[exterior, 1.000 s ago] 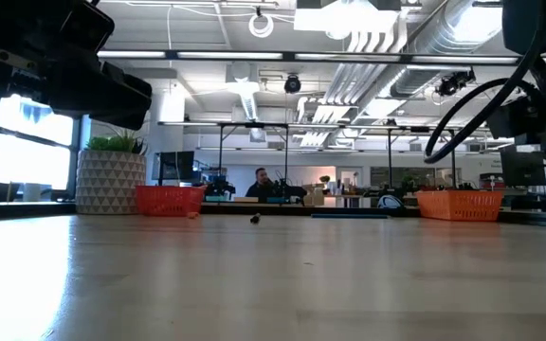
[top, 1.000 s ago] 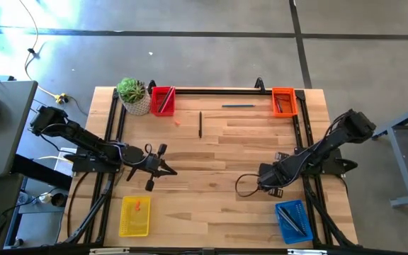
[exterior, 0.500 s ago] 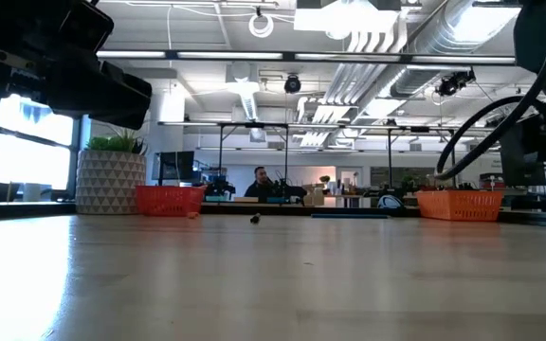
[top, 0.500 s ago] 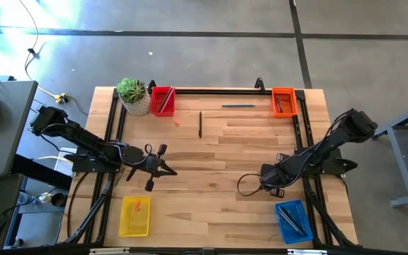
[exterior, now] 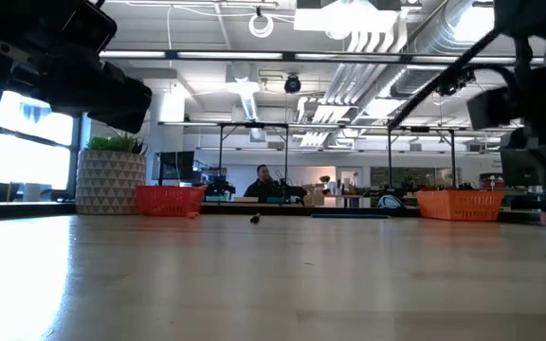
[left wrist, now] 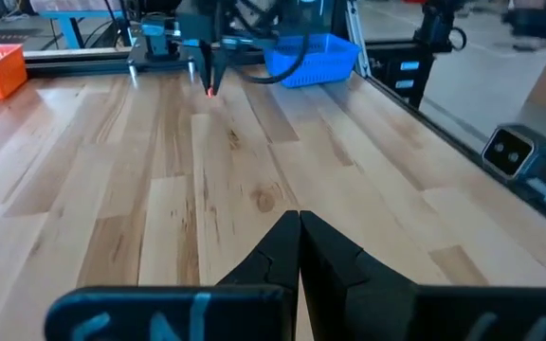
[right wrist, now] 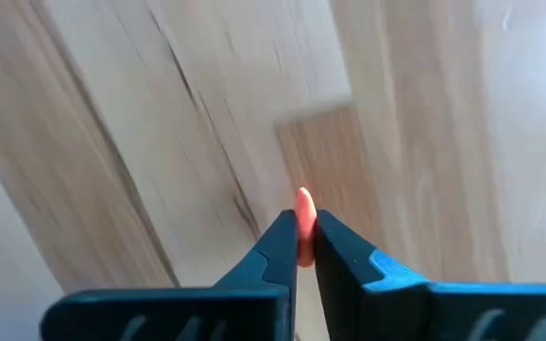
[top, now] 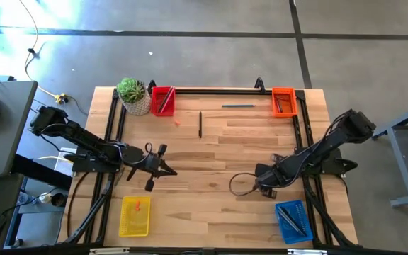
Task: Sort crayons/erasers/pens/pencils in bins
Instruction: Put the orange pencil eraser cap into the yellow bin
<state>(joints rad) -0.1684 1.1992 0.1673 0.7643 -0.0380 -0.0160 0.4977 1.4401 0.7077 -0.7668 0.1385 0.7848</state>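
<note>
My right gripper [top: 259,183] is at the table's right near side, shut on a short red-orange crayon [right wrist: 303,216]. It also shows far off in the left wrist view [left wrist: 209,76], pointing down, with the crayon's red tip [left wrist: 209,91] below its fingers. My left gripper [top: 172,171] is shut and empty over the table's left middle. Another crayon [top: 178,121] lies flat on the table by the red bin [top: 163,100]. The orange bin [top: 283,101], the yellow bin [top: 134,215] and the blue bin [top: 291,220] stand near the other corners. My right gripper pinches the crayon between its two fingertips [right wrist: 282,237]. One end of the crayon [right wrist: 303,199] sticks out past the tips. The fingers come from above, pointing down. I cannot tell whether the crayon's lower tip touches the wood.
A black pen [top: 200,124] and a teal pen [top: 238,105] lie on the far half of the table. A white pot with a green plant [top: 133,95] stands at the far left corner. A black cable [top: 241,185] loops beside my right gripper.
My right gripper has shifted a little toward the table's left edge, and its cable loop has swung out to the left with it.
</note>
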